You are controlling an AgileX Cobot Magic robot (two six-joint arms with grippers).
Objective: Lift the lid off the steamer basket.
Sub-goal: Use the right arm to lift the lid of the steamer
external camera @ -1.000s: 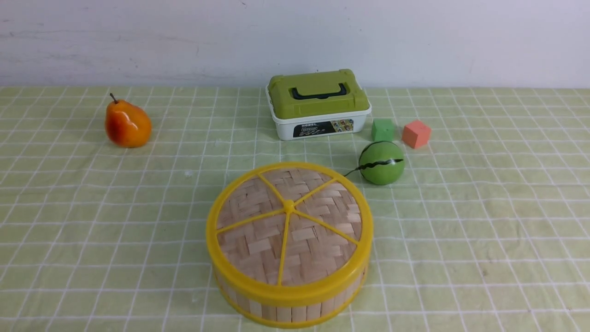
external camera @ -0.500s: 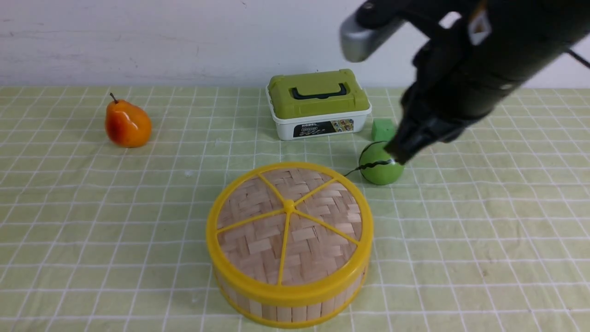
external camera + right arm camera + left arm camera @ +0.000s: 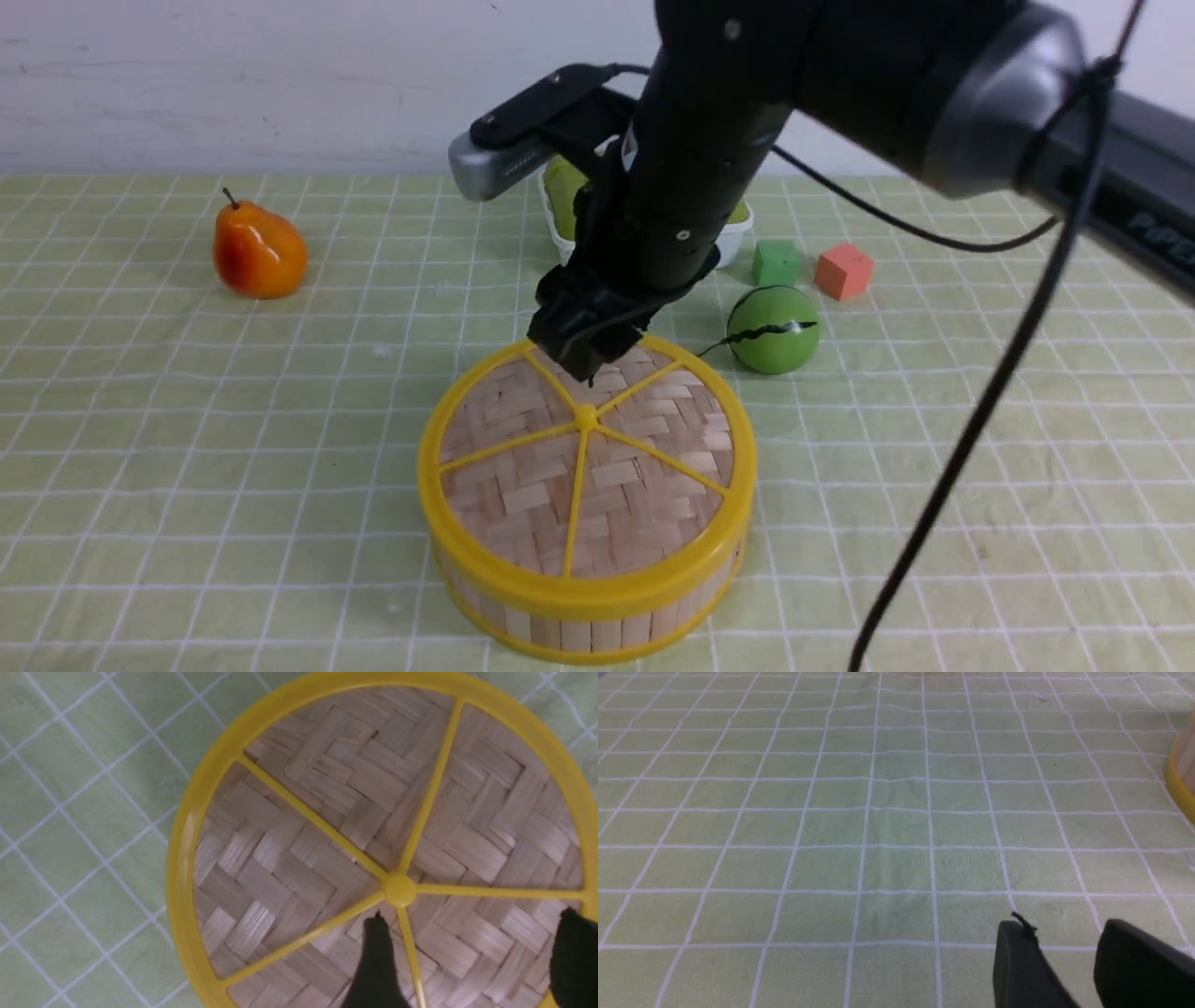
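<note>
Front view showed the lid (image 3: 585, 457) seated flush on the steamer basket (image 3: 579, 627), which stood at the near centre of the table (image 3: 187, 420). The right gripper (image 3: 586, 362) hung just above the lid's far half, behind the centre knob (image 3: 585, 417). In the right wrist view its jaws were released, straddling one spoke and holding nothing; I judged this a line-up for the knob. The left gripper (image 3: 1062, 933) sat low over bare cloth beside the basket, jaws parted and empty. A pear (image 3: 259, 252) lay well apart.
</note>
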